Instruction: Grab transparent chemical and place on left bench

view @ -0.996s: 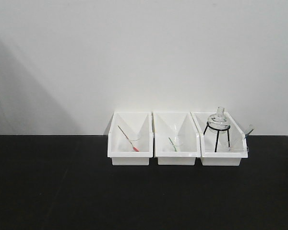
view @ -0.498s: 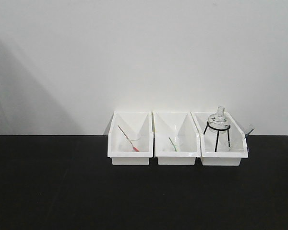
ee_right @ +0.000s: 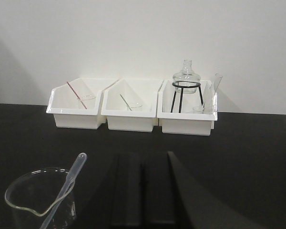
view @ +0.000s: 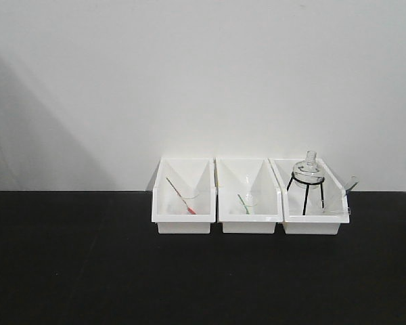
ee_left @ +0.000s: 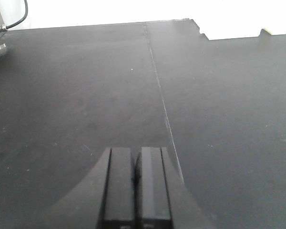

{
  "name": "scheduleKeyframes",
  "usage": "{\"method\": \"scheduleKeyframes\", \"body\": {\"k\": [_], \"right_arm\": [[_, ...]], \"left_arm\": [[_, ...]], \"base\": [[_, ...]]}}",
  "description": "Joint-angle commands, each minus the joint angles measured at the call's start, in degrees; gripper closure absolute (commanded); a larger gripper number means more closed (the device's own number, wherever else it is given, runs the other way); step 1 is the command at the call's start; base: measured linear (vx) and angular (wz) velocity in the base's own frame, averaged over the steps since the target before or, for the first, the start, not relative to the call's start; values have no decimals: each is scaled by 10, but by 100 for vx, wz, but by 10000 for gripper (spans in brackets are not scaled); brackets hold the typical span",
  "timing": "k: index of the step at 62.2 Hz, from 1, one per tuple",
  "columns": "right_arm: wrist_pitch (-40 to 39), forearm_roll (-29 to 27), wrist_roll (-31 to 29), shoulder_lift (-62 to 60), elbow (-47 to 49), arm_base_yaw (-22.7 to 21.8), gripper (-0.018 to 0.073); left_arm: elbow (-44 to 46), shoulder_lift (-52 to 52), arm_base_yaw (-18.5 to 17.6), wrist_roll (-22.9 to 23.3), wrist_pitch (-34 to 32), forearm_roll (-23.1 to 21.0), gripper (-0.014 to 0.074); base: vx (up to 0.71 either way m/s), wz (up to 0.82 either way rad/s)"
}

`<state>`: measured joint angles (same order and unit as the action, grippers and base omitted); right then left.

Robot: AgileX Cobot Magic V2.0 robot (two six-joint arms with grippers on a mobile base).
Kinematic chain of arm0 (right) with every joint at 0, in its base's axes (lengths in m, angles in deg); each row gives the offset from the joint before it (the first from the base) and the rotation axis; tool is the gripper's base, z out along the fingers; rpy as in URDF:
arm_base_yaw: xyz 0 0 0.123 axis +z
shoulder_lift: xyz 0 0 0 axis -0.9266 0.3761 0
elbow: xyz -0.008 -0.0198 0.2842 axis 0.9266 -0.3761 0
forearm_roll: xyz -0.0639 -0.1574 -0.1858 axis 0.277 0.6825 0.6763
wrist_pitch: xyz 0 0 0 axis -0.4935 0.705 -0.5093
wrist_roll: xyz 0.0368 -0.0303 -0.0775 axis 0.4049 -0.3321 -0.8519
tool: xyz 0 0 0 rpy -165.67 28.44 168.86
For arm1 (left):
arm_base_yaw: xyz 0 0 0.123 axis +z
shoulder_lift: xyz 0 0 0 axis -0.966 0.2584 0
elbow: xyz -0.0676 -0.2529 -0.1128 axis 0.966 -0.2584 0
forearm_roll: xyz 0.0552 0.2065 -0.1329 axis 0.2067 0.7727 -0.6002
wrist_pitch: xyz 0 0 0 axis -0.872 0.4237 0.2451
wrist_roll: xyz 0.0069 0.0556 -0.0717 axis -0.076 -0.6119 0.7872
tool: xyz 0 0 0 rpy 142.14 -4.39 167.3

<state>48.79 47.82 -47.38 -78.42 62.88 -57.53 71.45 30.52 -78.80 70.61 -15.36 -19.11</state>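
Glass beaker (ee_right: 38,198) standing upright on desk (ee_right: 257,157), pipette (ee_right: 64,188) leaning up-right inside; both tools (ee_left: 135,188) (ee_right: 143,191) sitting closed, empty.

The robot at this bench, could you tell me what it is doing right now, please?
Nothing is being handled yet. The left gripper is shut and empty over the bare black bench. The right gripper is also shut and empty, facing three white bins. A clear beaker with a pipette stands close by it. A glass flask sits on a black tripod in the far bin.
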Motion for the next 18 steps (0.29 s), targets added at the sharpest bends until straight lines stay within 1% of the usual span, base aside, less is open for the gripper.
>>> {"method": "scheduleKeyframes", "body": {"k": [1, 18], "right_arm": [[-44, -1, -5, -8, -5, -2, 567], [-44, -1, -5, -8, -5, -2, 567]], "left_arm": [[-9, -11, -1, 4, -45, 0, 600], [-9, -11, -1, 4, -45, 0, 600]], "base": [[0, 0], [0, 0]]}}
